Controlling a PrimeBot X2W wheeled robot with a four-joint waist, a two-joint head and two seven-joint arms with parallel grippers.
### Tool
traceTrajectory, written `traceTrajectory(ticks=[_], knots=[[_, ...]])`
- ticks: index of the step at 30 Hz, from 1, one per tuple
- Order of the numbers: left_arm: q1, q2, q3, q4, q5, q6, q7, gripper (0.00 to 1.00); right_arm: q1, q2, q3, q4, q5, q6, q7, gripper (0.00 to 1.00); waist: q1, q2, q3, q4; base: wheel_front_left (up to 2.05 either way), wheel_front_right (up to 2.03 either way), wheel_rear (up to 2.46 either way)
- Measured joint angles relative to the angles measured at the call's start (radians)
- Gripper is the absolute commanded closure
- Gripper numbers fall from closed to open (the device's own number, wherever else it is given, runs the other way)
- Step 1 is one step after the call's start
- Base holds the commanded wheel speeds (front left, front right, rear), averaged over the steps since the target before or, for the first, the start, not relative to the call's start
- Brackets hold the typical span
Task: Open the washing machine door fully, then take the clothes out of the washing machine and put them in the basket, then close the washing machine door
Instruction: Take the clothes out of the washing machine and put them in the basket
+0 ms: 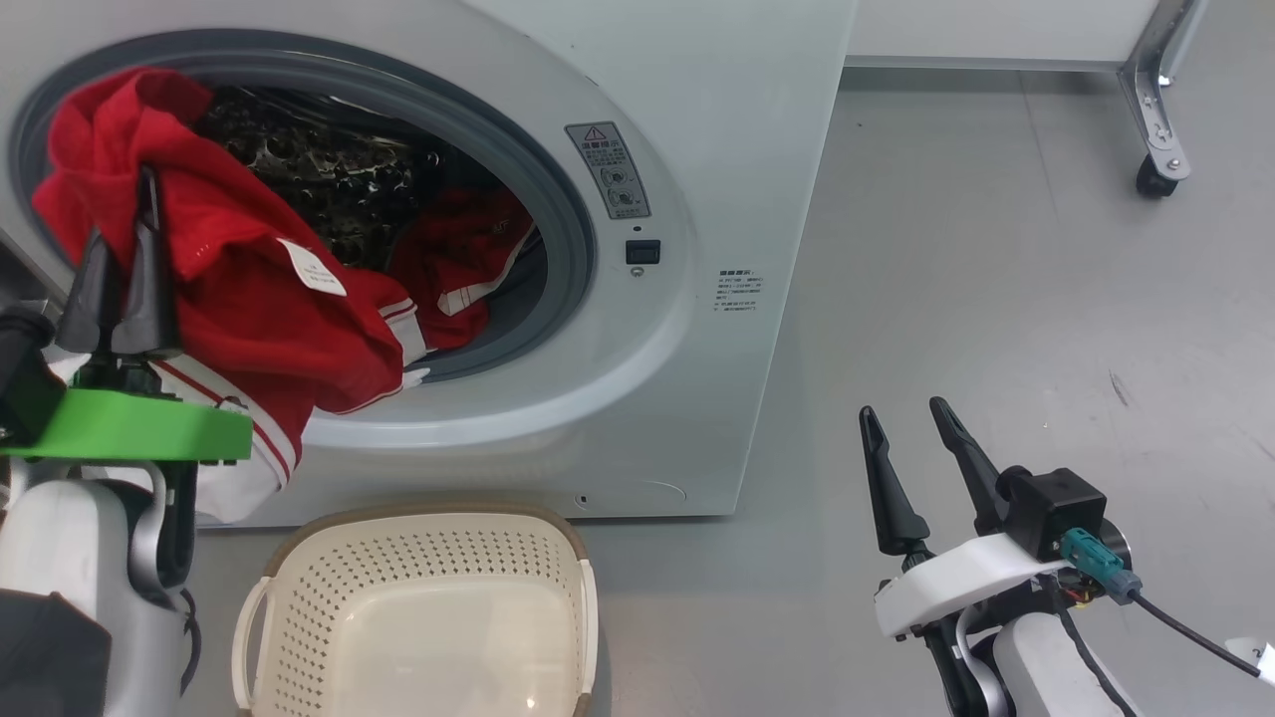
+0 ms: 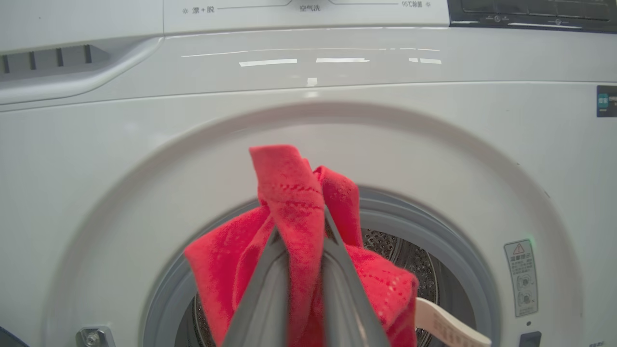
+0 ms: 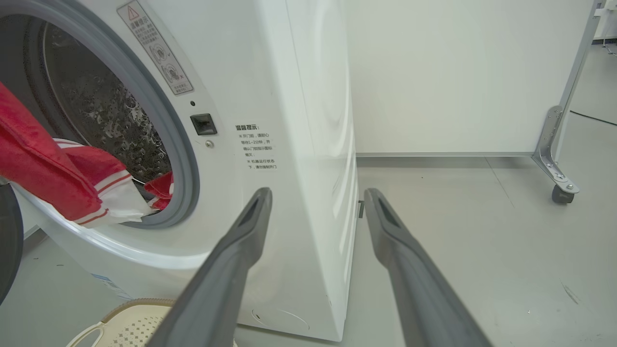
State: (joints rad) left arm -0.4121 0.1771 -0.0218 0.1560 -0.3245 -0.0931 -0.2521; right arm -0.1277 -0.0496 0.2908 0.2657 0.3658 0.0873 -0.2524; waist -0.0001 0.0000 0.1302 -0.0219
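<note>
Left gripper (image 1: 125,214) clamped on a bunched fold of red sports garment (image 1: 249,309), held up at left of the washing machine (image 1: 717,149) opening. Garment drapes out over grey door seal (image 1: 568,199); its white care tag (image 1: 312,267) unreadable. Second red garment (image 1: 458,254) inside steel drum (image 1: 319,159). Right gripper (image 1: 902,408) jaws apart, holding nothing, near right above floor. Cream basket (image 1: 418,558) near, below opening. Readable: panel text "空气洗" (image 2: 309,8), sticker heading "温馨提示" (image 3: 247,127). Warning-triangle label (image 1: 609,170) print too small.
</note>
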Motion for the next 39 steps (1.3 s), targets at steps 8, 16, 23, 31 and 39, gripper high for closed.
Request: traceTrajectory(ticks=[8,16,23,31,39], knots=[[0.087,-0.008,-0.010,-0.003,0.001,0.000,0.000,1.00,0.009,0.000,0.002,0.000,0.000,0.007,0.000,0.00,0.0000,0.0000,0.006,-0.001,0.00,0.00,0.00],[0.168,-0.008,-0.051,0.062,0.000,-0.009,0.028,1.00,0.009,0.000,0.011,-0.009,0.000,0.008,0.000,0.00,0.0000,0.0000,0.028,-0.010,0.00,0.00,0.00],[0.199,-0.007,-0.077,0.118,-0.001,-0.009,0.084,1.00,0.008,0.000,0.019,-0.014,-0.001,0.008,0.000,0.00,0.0000,0.0000,0.063,-0.022,0.00,0.00,0.00],[0.205,-0.001,-0.093,0.172,-0.001,-0.010,0.131,1.00,-0.015,0.000,0.037,-0.026,-0.005,0.009,0.000,0.00,0.0000,0.0000,0.115,-0.046,0.00,0.00,0.00],[0.209,0.015,-0.129,0.244,0.011,-0.018,0.176,1.00,-0.038,0.000,0.046,-0.041,-0.005,0.008,0.000,0.00,0.0000,0.0000,0.176,-0.084,0.00,0.00,0.00]])
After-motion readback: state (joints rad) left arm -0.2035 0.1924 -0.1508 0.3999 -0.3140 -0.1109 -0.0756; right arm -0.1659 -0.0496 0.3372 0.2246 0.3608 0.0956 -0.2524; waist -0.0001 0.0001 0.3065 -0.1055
